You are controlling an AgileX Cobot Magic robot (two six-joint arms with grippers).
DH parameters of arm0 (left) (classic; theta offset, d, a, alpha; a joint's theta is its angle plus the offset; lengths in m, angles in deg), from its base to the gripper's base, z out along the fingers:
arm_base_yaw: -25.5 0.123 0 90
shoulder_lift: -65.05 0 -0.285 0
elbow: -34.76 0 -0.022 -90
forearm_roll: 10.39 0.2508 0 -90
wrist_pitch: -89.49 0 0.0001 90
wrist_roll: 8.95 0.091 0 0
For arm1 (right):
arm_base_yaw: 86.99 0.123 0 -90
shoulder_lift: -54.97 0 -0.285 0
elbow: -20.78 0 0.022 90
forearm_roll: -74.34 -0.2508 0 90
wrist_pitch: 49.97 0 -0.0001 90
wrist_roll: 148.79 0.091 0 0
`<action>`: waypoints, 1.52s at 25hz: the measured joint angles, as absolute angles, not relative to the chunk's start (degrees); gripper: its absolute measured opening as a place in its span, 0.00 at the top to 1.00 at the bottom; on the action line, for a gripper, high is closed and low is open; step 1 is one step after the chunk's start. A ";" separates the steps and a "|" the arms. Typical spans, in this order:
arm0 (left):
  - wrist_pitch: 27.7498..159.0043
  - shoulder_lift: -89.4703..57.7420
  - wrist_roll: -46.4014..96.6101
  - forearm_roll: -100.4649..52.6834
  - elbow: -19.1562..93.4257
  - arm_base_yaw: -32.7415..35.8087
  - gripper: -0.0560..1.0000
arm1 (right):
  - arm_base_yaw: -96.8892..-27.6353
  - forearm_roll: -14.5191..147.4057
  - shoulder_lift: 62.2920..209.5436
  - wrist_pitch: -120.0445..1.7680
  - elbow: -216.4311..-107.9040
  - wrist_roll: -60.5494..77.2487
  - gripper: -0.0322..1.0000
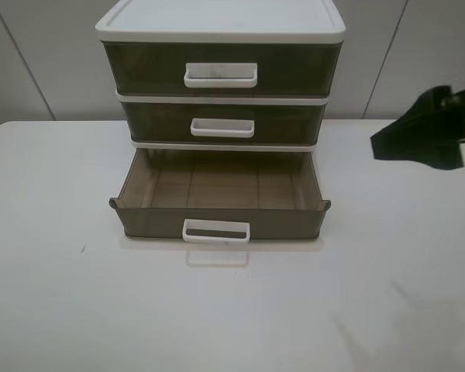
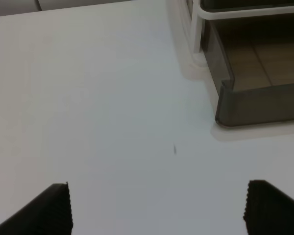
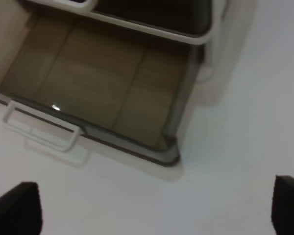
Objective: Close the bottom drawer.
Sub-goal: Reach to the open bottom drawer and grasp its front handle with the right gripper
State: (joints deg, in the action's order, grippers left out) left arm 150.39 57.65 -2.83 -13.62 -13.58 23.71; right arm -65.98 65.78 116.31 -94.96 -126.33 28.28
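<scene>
Exterior high: white table, paneled wall

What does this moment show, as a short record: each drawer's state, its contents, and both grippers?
bottom drawer: pulled out, nothing seen inside
middle drawer: shut
top drawer: shut
left gripper: fingers apart, over the table off one front corner of the bottom drawer, touching nothing
right gripper: fingers apart, off the other front corner, touching nothing
task status: not yet closed

Bottom drawer smoky olive-brown; handle white; frame white; table plain white.
</scene>
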 joint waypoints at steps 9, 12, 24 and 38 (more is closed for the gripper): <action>150.39 57.65 -2.83 -13.62 -13.58 23.71 0.27 | -49.21 56.72 135.13 -76.39 -123.62 28.32 0.17; 150.39 57.65 -2.83 -13.62 -13.58 23.71 0.27 | -45.52 54.37 139.61 -71.75 -122.95 28.27 0.17; 150.39 57.65 -2.83 -13.62 -13.58 23.71 0.27 | -39.13 51.31 153.13 -60.27 -123.81 30.13 0.17; 150.39 57.65 -2.83 -13.62 -13.58 23.71 0.27 | -38.45 50.93 161.55 -45.65 -123.88 32.98 0.17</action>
State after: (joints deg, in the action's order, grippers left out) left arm 150.39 57.65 -2.83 -13.62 -13.58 23.71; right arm -38.45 50.93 161.55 -45.65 -123.88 32.98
